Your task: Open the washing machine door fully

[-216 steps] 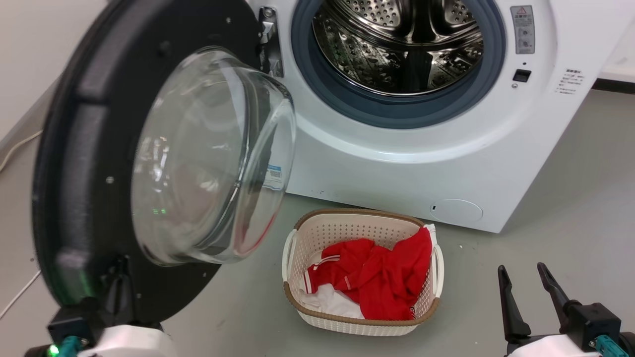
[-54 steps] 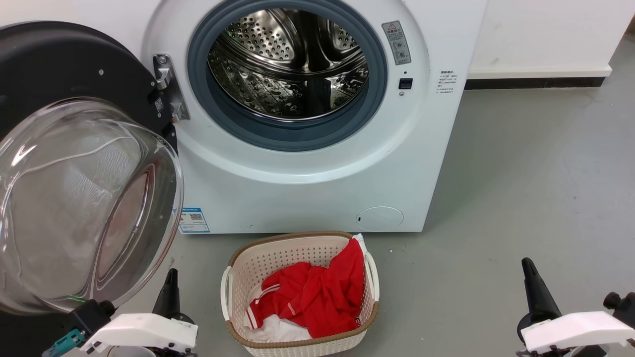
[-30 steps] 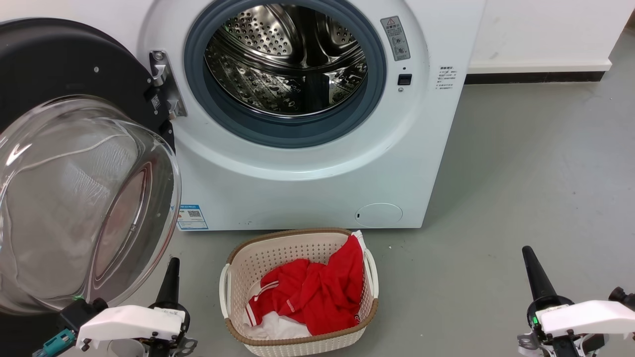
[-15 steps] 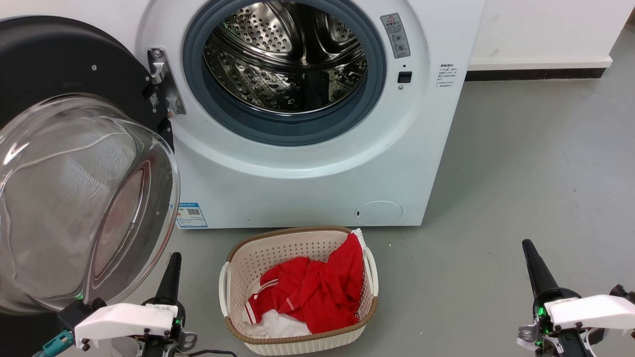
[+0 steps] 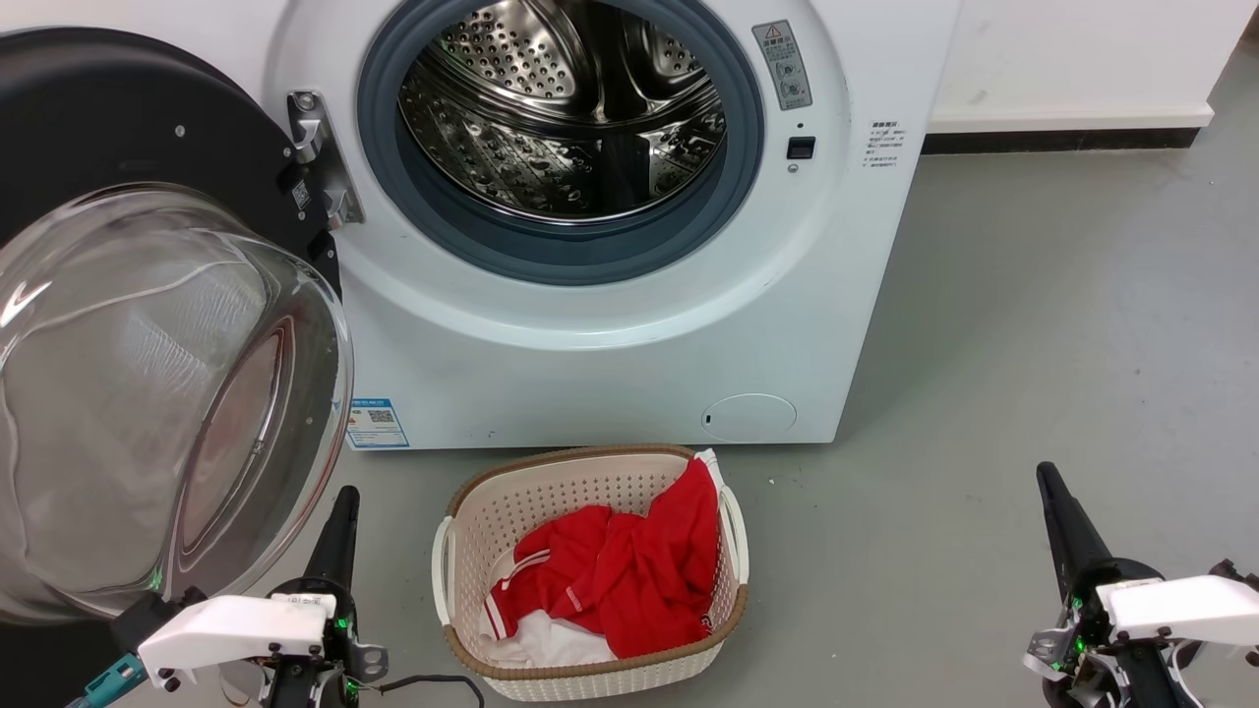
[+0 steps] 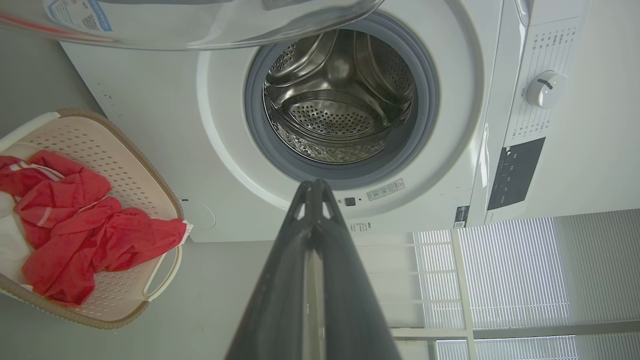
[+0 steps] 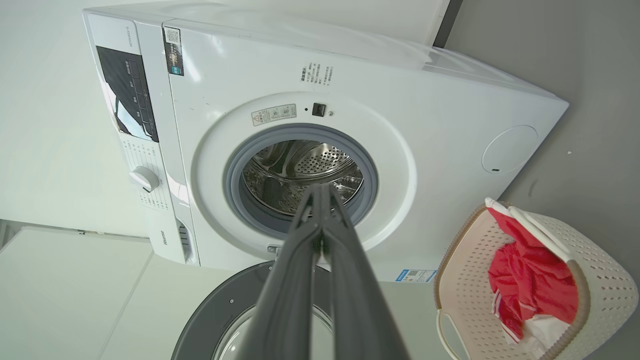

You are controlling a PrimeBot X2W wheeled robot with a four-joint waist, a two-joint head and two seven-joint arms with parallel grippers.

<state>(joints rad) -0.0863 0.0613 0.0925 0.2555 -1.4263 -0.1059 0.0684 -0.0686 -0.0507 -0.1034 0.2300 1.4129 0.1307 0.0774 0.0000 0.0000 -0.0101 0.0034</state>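
1. The washing machine door [image 5: 148,393] stands swung out at the left of the head view. Its black disc reaches the upper left corner and its clear glass bowl bulges toward the camera. It hangs from the hinge [image 5: 315,157] at the left rim of the opening.
2. The washing machine [image 5: 590,364] fills the upper middle of that view, and its steel drum [image 5: 561,108] is fully exposed inside the grey ring.
3. Bare grey floor [image 5: 1033,324] spreads across the right half of that view. A beige laundry basket [image 5: 590,680] sits at lower centre, just in front of the machine, with a red garment [image 5: 620,580] inside.
4. The left gripper [image 5: 344,501] is at lower left, between the glass bowl's lower edge and the basket, close to the bowl. I cannot tell whether it touches the bowl. In the left wrist view its fingers [image 6: 280,300] press together to a single tip, gripping nothing.
5. The right gripper [image 5: 1049,482] is at lower right, over bare floor and well apart from the machine. In the right wrist view its fingers [image 7: 290,280] meet at the tips, also empty.
6. The frame cuts off the door's left and bottom edges. White cloth lies partly buried under the red garment.
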